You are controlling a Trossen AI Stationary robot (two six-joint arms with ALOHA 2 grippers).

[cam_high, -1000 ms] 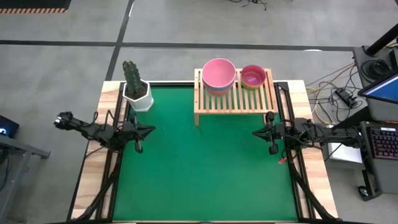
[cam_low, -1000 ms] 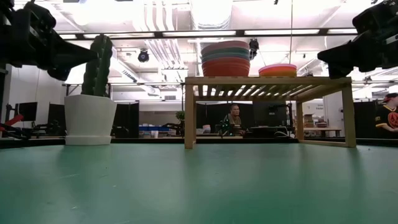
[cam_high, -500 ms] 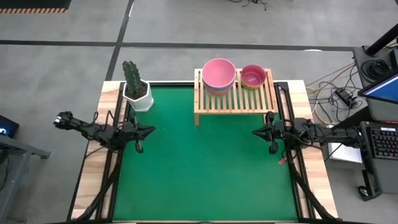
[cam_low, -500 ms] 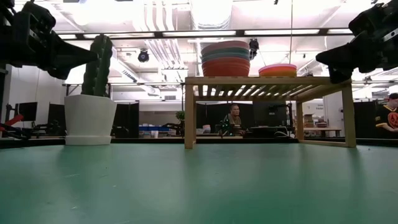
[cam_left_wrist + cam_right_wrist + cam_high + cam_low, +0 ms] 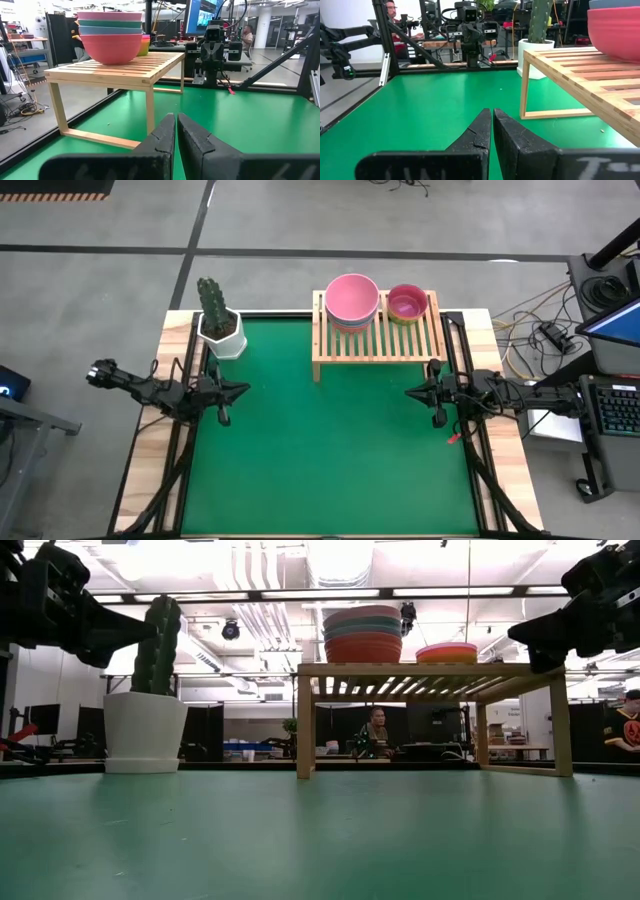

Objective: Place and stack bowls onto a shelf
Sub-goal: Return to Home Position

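From above, the shelf (image 5: 377, 338) stands at the far edge of the bench (image 5: 330, 465), toward its right corner, and carries both piles. The larger bowls (image 5: 352, 300) are nested with a pink one on top, and the smaller bowls (image 5: 407, 303) sit just beside them nearer the right edge. No bowl lies on the green surface, so the stacking looks finished. The cactus pot (image 5: 222, 332) is at the far left corner. The left claw (image 5: 236, 390) hangs over the left edge, and the right claw (image 5: 412, 392) over the right edge, near the shelf's near right leg. Level with the bench, both claws are off the surface on either side. The larger pile rises clearly higher than the smaller one, and a person sits in the room beyond the shelf. The left wrist camera shows its own fingers (image 5: 162, 136) pressed together on nothing, with the four larger bowls across the bench, red-pink lowest. The right wrist camera likewise shows fingers (image 5: 477, 132) closed and empty, with the shelf's slats close by. The main risk, as I judge it, is the right arm. A careless swing toward the far edge could clip that near leg and jolt the shelf, and the tall pile would slide or tip first.
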